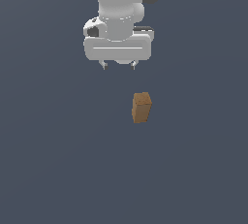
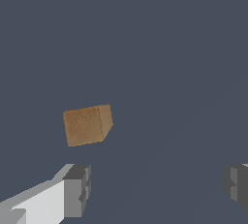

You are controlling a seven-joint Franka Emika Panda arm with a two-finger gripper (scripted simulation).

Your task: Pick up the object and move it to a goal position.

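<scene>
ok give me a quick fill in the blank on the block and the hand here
1. The colour of the block is ____.
2. The fingers of the hand are spread ____, with nothing between them.
3. In the exterior view the block sits ____ the hand in the picture, apart from it.
4. The number of blocks in view is ____.

Missing words: brown; open; below; one

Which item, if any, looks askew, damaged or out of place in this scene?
Nothing stands out. The brown block looks intact and lies apart from the open gripper, which holds nothing.
</scene>
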